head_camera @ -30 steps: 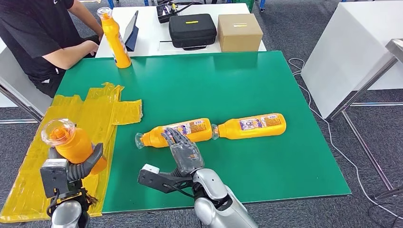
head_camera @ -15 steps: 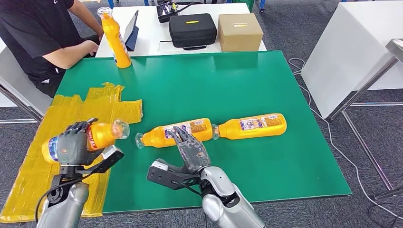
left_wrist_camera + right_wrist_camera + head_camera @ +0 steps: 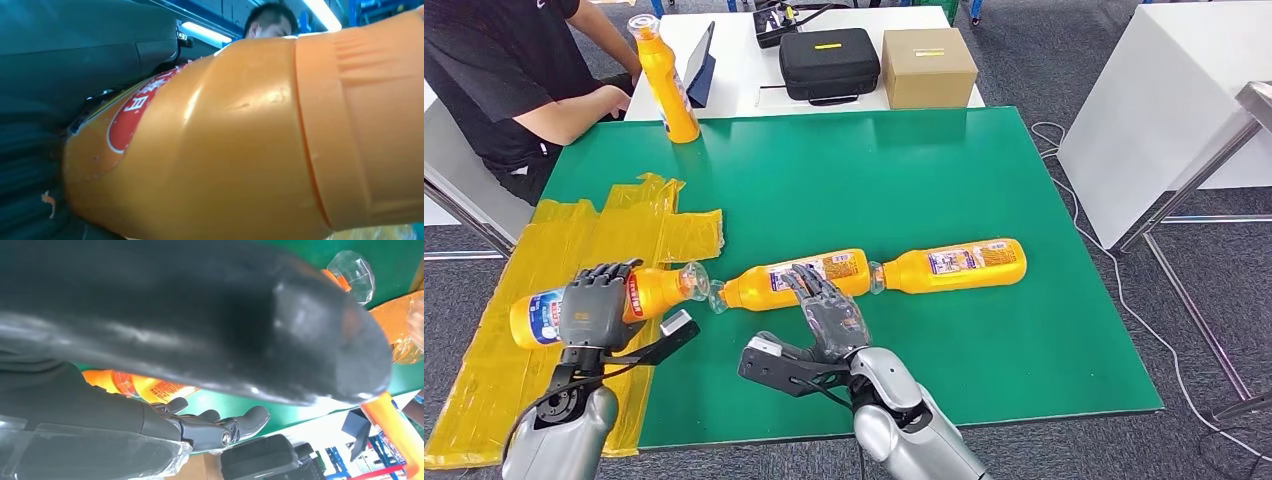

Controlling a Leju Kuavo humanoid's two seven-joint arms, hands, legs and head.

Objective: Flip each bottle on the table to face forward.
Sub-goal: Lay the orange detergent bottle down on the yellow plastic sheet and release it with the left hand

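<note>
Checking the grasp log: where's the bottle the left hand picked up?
Head view: the bottle lies sideways in the left hand over the yellow sheet, cap toward the middle bottle.

Two bottles (image 3: 796, 281) (image 3: 954, 265) lie end-to-end mid-table (image 3: 984, 180); third bottle (image 3: 664, 80) stands far-left.

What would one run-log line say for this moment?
left hand: grips bottle sideways above yellow sheet | right hand: hovers above middle bottle, lying | right bottle: lying
</note>
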